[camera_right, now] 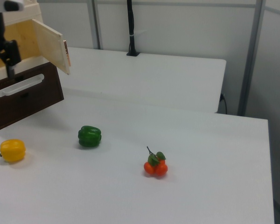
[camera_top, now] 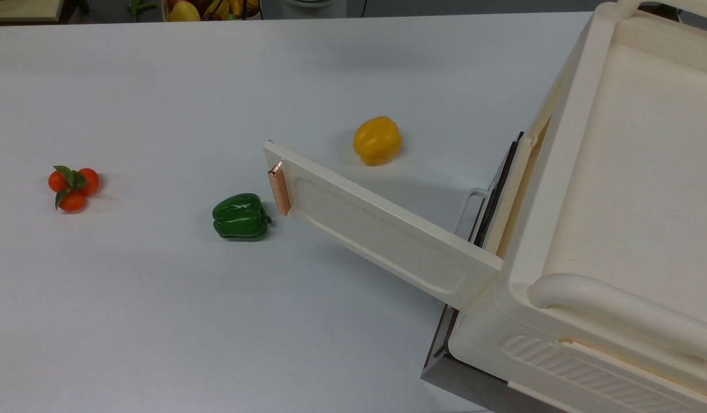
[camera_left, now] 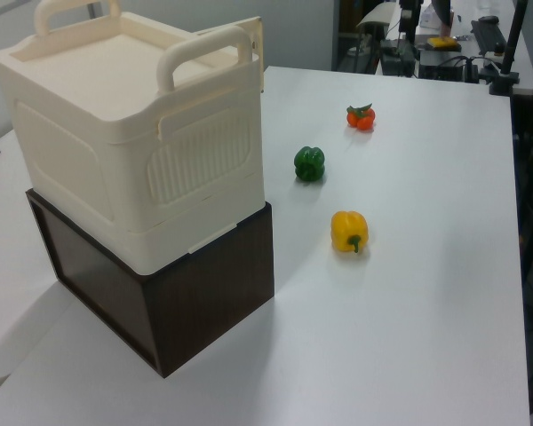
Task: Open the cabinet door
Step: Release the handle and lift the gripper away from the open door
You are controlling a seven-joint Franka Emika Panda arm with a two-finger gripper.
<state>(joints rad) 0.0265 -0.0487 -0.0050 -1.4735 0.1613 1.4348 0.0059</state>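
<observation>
The cabinet door (camera_top: 376,229) is a long cream panel that stands swung out from the cream cabinet (camera_top: 617,172), hinged at the top view's right. Its copper bar handle (camera_top: 279,191) sits at the free edge, close to a green pepper (camera_top: 239,216). In the right view the door (camera_right: 49,44) juts out at the upper left, handle (camera_right: 65,52) at its tip. My black gripper (camera_right: 10,74) hangs to the right view's left of the door, apart from it, above the dark panel (camera_right: 23,93). In the left view only the door's edge (camera_left: 247,35) peeks past the cabinet (camera_left: 133,133).
On the white table lie the green pepper (camera_right: 89,136), a yellow pepper (camera_top: 377,139) behind the door, and a cluster of small tomatoes (camera_top: 72,186) at the top view's far left. The cabinet stands on a dark brown box (camera_left: 186,302) whose panel has a white wire handle (camera_top: 468,206).
</observation>
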